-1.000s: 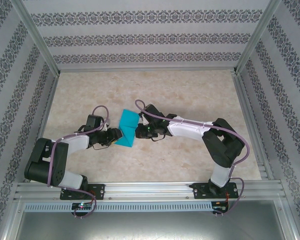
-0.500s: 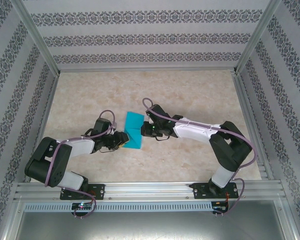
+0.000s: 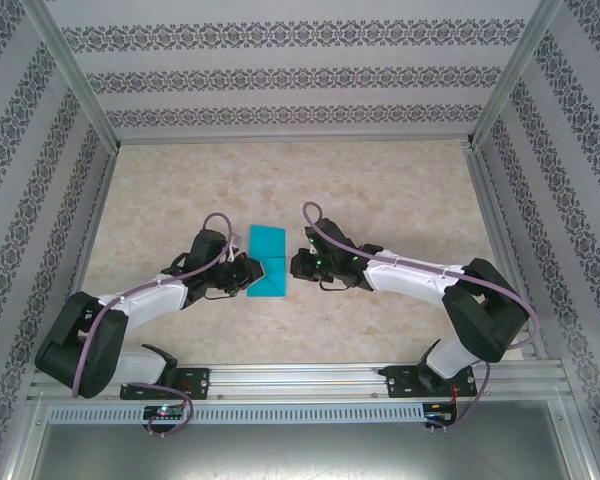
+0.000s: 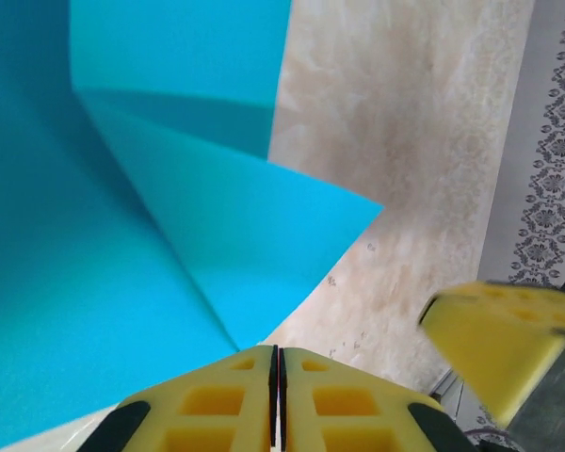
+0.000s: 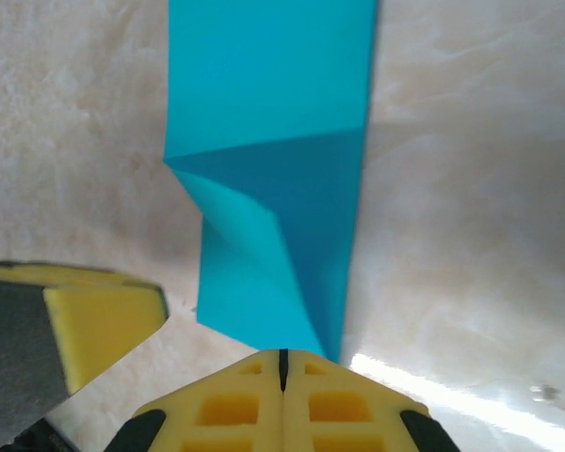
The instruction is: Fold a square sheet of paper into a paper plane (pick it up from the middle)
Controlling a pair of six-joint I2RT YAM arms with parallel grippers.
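- Top external view: teal paper lies mid-table between my 2 arms. It's a narrow folded strip, long side running away from the bases.
- L gripper is at the strip's left edge and R gripper at its right edge, both by the near half.
- Left wrist cam: L gripper's pads are pressed together w/ just a thin dark seam between them.
- The paper's crease runs down to those tips and meets them. Can't tell if any paper is nipped in the seam.
- Same cam: one triangular flap stands up off the table w/ a sharp tip pointing right. The rest of the sheet spreads up and left.
- A yellow pad of R gripper shows lower right, near the flap, apart from it as far as I see.
- Right wrist cam: R gripper's pads are together too, seam only.
- The strip runs straight away from my R tips and its near corner lies below them, not touching.
- A diag. fold crosses the near half, shaded darker than the flat far half.
- L gripper's pad sits lower left, just beside the strip's left edge.
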